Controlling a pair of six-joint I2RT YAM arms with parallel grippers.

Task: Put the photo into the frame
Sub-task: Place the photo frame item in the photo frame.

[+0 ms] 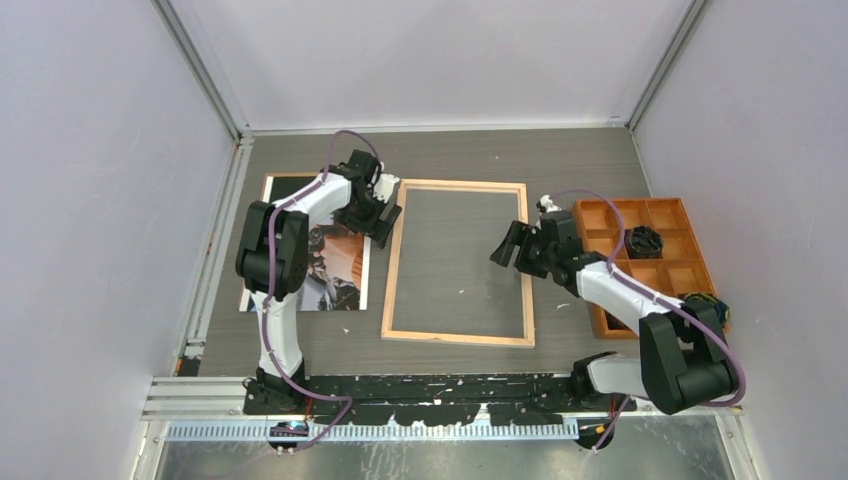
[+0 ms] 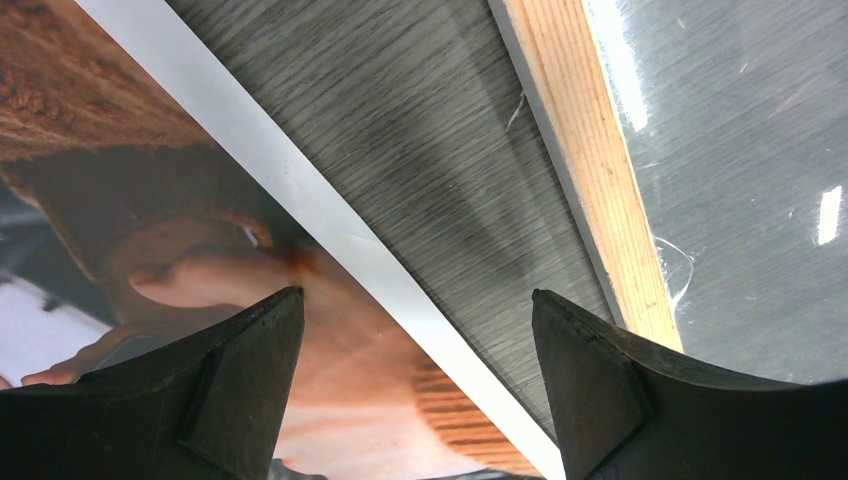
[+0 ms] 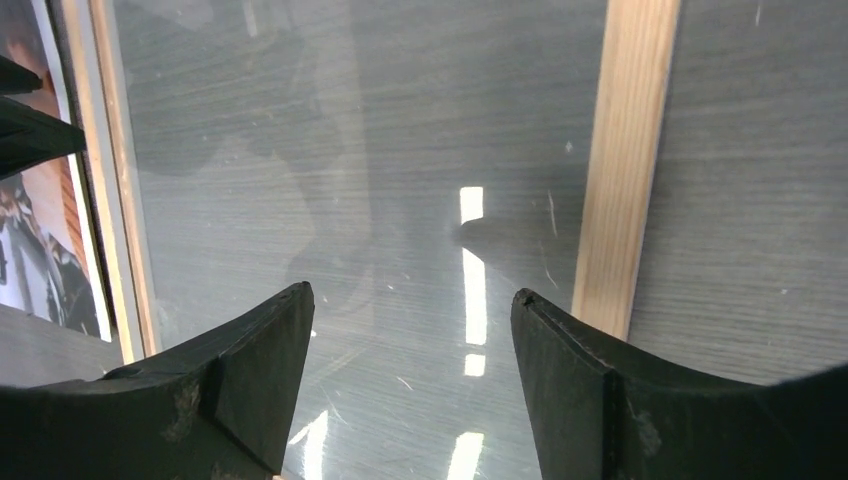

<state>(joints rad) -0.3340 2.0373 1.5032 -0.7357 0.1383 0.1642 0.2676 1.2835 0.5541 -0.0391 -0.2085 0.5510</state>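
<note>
The photo [image 1: 335, 280] lies picture-side up on the table at the left, partly hidden under my left arm. The frame [image 1: 393, 262] lies flat in the middle with its light wood back up and the grey table showing through its clear pane. My left gripper [image 1: 385, 222] is open low over the photo's right edge. In the left wrist view, one finger is over the photo [image 2: 350, 350] and the other over the bare table beside the frame's rail [image 2: 590, 150]. My right gripper [image 3: 412, 295] is open above the pane [image 3: 400, 200], just inside the frame's right rail [image 3: 625, 150], holding nothing.
An orange compartment tray [image 1: 620, 203] sits at the right, close to my right arm, with a dark object [image 1: 645, 240] in one cell. Grey walls enclose the table on three sides. A black rail [image 1: 440, 385] runs along the near edge.
</note>
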